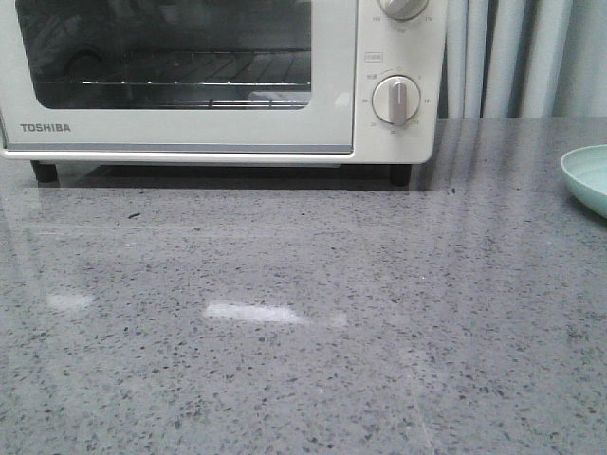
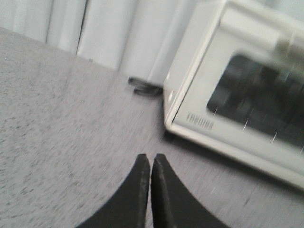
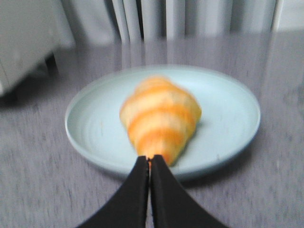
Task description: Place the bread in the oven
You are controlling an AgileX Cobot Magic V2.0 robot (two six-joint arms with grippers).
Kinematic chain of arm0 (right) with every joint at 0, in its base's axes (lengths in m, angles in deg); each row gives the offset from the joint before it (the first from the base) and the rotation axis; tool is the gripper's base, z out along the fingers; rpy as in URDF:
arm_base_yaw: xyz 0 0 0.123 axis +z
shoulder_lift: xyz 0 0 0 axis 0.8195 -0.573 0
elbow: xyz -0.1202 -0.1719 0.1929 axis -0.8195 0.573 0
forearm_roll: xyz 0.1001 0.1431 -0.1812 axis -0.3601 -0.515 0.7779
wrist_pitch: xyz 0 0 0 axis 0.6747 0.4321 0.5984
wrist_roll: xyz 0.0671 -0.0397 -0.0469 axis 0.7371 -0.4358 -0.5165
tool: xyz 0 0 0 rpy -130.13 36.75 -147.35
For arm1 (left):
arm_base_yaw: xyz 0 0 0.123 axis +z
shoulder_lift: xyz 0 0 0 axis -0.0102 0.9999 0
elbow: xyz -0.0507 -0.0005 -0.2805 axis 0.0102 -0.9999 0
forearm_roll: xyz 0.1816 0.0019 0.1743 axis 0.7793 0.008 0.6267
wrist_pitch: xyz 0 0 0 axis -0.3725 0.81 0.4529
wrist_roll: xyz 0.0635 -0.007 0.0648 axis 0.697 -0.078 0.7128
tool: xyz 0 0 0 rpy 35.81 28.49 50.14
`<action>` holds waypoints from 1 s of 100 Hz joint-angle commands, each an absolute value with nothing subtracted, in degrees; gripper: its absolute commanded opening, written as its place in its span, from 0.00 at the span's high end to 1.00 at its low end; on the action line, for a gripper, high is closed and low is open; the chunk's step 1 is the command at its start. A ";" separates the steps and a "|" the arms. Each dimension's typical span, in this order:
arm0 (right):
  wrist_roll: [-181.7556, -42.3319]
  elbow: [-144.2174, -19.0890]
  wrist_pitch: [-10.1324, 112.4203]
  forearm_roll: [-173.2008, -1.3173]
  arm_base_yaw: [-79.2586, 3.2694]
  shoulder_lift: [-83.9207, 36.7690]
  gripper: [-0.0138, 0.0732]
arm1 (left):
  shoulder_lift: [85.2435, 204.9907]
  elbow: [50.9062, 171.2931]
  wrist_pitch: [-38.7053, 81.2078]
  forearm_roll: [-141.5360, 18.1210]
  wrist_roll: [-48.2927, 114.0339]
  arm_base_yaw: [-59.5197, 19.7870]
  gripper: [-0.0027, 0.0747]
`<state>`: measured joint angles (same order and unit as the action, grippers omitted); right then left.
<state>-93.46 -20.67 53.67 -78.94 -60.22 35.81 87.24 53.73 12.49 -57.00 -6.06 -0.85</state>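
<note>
Speckled grey tabletop (image 1: 303, 360) carrying the oven (image 1: 341, 95) at the rear, door shut and so barring the rack, with curtains behind and a dark cable by its side. Pale blue plate (image 3: 228, 118) off to the right, well apart from the oven, bearing the bread (image 3: 161, 118), end-on to the right hand (image 3: 150, 161); judged light, soft, easily crushed, best taken gently across the thick middle. Both left hand (image 2: 150, 159) and right hand closed tight, holding nothing.
</note>
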 commanded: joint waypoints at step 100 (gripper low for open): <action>-79.36 -45.86 47.91 -76.32 -60.20 25.79 0.86 | 95.58 75.87 8.42 -45.08 -6.14 -0.92 0.99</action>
<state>-75.07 -39.19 48.58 -77.10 -60.22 29.79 91.92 70.86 8.84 -46.18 -6.06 -0.85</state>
